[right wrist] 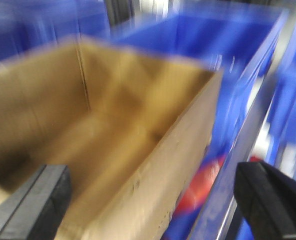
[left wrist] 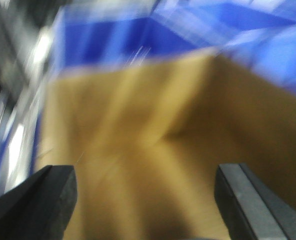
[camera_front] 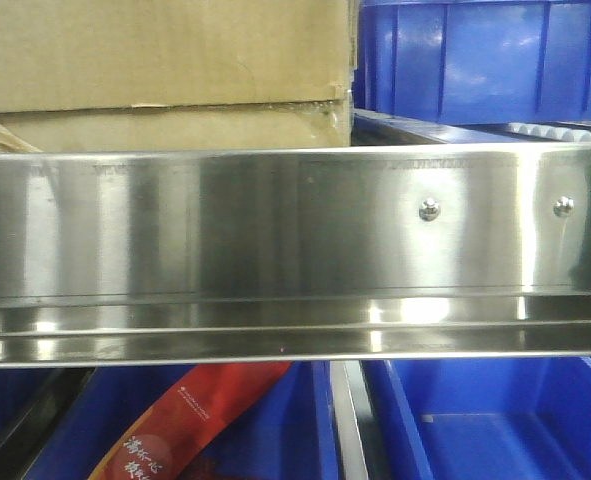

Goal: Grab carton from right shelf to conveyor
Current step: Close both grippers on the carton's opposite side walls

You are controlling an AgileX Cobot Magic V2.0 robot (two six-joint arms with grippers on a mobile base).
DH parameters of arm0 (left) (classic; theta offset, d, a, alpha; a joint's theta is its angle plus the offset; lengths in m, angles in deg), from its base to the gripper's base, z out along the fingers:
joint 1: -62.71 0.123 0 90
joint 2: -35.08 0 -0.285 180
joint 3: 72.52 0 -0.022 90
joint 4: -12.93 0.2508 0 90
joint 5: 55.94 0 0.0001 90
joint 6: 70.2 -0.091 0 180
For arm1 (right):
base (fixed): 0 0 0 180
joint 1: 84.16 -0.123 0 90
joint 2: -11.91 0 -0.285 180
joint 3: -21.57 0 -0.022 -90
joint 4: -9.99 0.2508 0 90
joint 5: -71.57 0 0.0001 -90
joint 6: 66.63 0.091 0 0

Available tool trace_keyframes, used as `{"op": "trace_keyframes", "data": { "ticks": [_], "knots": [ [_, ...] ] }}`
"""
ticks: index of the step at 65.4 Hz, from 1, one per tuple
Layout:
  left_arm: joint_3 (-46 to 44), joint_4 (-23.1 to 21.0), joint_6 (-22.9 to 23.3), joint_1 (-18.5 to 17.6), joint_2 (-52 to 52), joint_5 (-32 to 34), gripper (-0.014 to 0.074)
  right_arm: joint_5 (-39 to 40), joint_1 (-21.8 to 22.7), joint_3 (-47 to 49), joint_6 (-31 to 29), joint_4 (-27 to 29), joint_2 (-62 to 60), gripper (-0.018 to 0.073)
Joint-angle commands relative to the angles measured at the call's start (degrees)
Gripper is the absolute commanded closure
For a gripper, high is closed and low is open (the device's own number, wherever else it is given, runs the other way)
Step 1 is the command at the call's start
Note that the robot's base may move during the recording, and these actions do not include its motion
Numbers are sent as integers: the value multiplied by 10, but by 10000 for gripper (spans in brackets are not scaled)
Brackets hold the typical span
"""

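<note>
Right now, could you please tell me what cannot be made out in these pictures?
Front view: the carton is cut off by the top and left edges, and its base is hidden behind the right shelf rail; no gripper shows.
Left wrist view: motion blur hides whether the open left gripper touches the carton.
Right wrist view: blur smears the red item past the open right gripper.
The conveyor appears only partly in the front view.

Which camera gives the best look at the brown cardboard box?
The right wrist view: the carton shows open top, inside and one outer side, though blurred. Left wrist: only blurred interior. Front: only its outer face above the right shelf.
</note>
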State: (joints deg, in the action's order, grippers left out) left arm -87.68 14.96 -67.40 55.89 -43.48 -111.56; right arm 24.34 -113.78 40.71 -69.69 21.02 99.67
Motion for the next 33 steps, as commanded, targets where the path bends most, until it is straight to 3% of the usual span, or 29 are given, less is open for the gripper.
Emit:
{"op": "trace_keyframes", "data": {
  "ticks": [1, 10, 17, 24, 33],
  "knots": [
    [-46, 1, 10, 22, -40, -46, 135, -52, -1, 77, 57, -50, 53, 0],
    [-108, 2, 10, 44, -97, -88, 135, -151, -1, 205, 105, -75, 134, 0],
    [-139, 30, 10, 44, -130, -104, 135, -222, -2, 302, 115, -75, 193, 0],
    [-155, 52, 10, 44, -161, -117, 135, -227, -8, 395, 118, -78, 255, 0],
    [-158, 54, 10, 46, -194, -135, 134, -227, -16, 443, 126, -79, 304, 0]
  ]
}}
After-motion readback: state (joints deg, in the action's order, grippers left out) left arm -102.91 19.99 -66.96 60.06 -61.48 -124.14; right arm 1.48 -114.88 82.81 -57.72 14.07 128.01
